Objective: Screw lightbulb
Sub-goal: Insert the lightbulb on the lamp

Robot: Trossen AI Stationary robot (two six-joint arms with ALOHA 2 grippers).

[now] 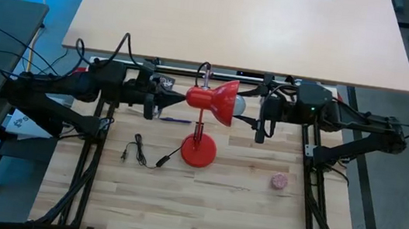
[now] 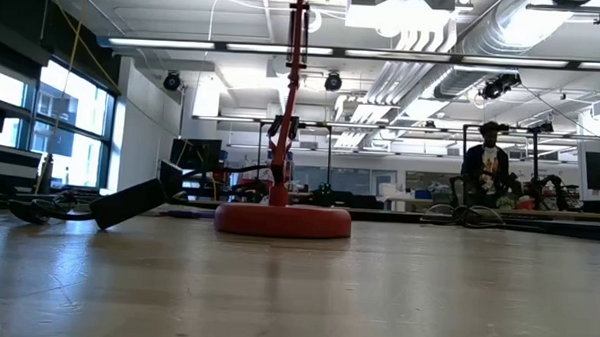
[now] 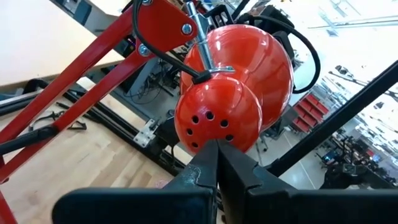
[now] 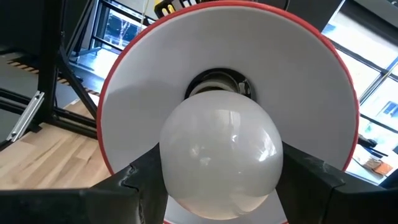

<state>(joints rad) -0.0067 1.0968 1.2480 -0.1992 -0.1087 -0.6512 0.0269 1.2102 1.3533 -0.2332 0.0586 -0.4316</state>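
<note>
Along the far edge of the wooden bench [image 1: 201, 208], the two dark arms reached toward each other from opposite sides, with a red lamp [image 1: 213, 104] between them. On the left side, the left gripper [image 1: 174, 95] sat against the rear dome of the lamp's shade; the left wrist view showed its fingers [image 3: 202, 168] pressed together with no gap, their tips touching the ventilated red cap [image 3: 217, 115] at the back of the shade. Nothing lay between those fingers. A black cord [image 1: 149, 155] with its plug rested on the boards left of centre, just beside the lamp's round base [image 1: 198, 151]. That base stood near the middle of the bench, and its red stem [image 2: 287, 108] rose upright from it in the low view.

At the shade's open mouth, which faced the right side, sat the lightbulb [image 4: 221, 155]: its white globe was centred in the white inner cone, its base toward the socket [image 4: 217, 84], though how deep it sat could not be told. The right gripper [image 1: 256, 107] held the bulb, one dark finger [image 4: 146, 183] on each flank of the globe.

Farther right, a small pink ball [image 1: 280, 181] lay alone on the boards, well apart from the lamp and near the right edge.
</note>
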